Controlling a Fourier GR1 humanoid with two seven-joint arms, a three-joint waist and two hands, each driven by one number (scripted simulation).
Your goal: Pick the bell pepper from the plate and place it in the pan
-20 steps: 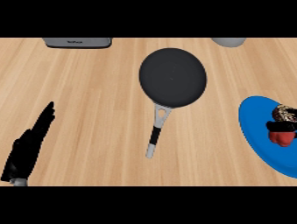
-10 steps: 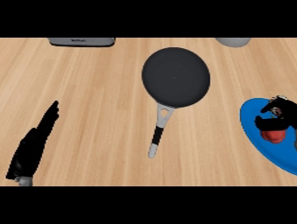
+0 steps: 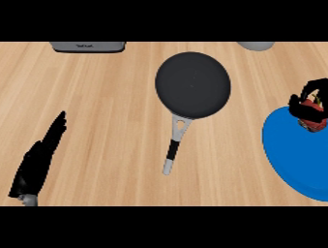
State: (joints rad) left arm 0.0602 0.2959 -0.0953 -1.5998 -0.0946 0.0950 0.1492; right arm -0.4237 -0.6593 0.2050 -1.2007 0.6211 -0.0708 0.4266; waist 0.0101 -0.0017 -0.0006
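Observation:
A black pan [image 3: 193,84] lies in the middle of the wooden counter, its grey handle [image 3: 174,146] pointing toward me. A blue plate [image 3: 300,157] sits at the right edge. My right hand [image 3: 322,95] is over the plate's far rim, fingers curled round the red bell pepper [image 3: 313,116], which shows only partly beneath them. My left hand [image 3: 39,160] rests at the lower left with its fingers straight, holding nothing.
A grey appliance [image 3: 88,46] stands at the counter's far edge, left of centre. A grey round object [image 3: 256,45] shows at the far right edge. Bare wood lies between the pan and my left hand.
My right hand has risen and moved toward the far rim of the plate with the bell pepper in it. The left hand has not moved.

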